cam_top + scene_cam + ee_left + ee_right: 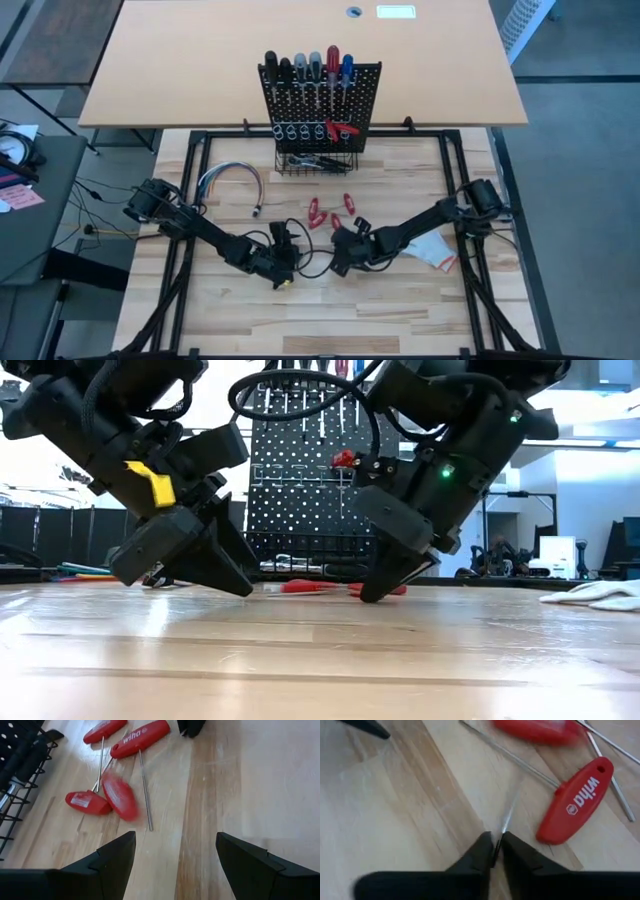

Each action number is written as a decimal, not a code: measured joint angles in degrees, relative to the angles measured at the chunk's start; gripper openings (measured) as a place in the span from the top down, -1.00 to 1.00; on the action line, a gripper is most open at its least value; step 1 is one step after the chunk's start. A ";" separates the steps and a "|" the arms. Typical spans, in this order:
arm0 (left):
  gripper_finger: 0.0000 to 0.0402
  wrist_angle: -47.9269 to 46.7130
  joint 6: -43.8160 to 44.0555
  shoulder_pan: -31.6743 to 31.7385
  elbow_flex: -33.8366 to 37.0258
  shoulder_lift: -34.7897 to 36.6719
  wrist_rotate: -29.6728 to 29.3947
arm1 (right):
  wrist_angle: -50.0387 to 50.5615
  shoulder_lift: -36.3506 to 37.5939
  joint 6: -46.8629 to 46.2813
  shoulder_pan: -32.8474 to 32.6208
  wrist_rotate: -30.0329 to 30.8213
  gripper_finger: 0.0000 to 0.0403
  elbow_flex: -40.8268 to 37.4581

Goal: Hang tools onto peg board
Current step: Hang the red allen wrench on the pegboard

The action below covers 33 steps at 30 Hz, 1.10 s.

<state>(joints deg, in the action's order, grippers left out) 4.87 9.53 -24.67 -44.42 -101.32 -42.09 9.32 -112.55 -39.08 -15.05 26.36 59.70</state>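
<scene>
Several screwdrivers already stand in the ring holders along the top of the peg board, which stands upright at the far middle of the table, so a good part of the hanging looks done; a red-handled tool hangs lower on the panel and a few dark tools lie in the wire basket at its base. What appears left is the cluster of red T-handle keys lying loose on the wood between the board and the two grippers. The right gripper is down at the table just near of that cluster, its fingers nearly together on the tip of a thin silver shaft, which seems to belong to one of the keys; whether the grip is firm cannot be told. The left gripper hovers low to its left with fingers spread wide and nothing between them. A bundle of coloured wires lies far left and a white glove near right, neither part of the job.
</scene>
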 joint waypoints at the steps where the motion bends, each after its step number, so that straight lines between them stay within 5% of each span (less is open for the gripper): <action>1: -0.34 -0.16 0.24 -0.02 0.00 0.00 -0.02 | -0.83 0.00 0.04 0.21 -0.06 0.89 -0.55; 6: -0.34 -1.33 0.85 -0.84 0.02 1.16 -1.91 | -14.06 0.00 0.41 0.17 1.18 0.96 -6.21; 14: -0.34 -1.62 2.71 -5.73 3.37 8.26 -16.18 | -42.14 0.67 5.58 -0.34 3.55 0.99 -15.58; 21: -0.34 14.22 2.71 -8.85 13.20 16.45 -23.77 | -72.61 0.98 16.29 -1.57 5.40 1.00 -20.76; 26: -0.34 41.16 -6.41 -7.37 20.77 16.73 -11.80 | -88.17 1.06 29.14 -3.13 4.21 1.00 -20.61; 33: -0.34 74.94 -18.29 -2.65 22.11 9.32 9.17 | -94.38 1.11 40.39 -5.43 -0.56 1.00 -17.07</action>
<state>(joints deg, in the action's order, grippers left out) 79.81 -8.75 -27.32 -22.31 -92.00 -32.91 -85.06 -111.44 1.32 -20.48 25.80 42.63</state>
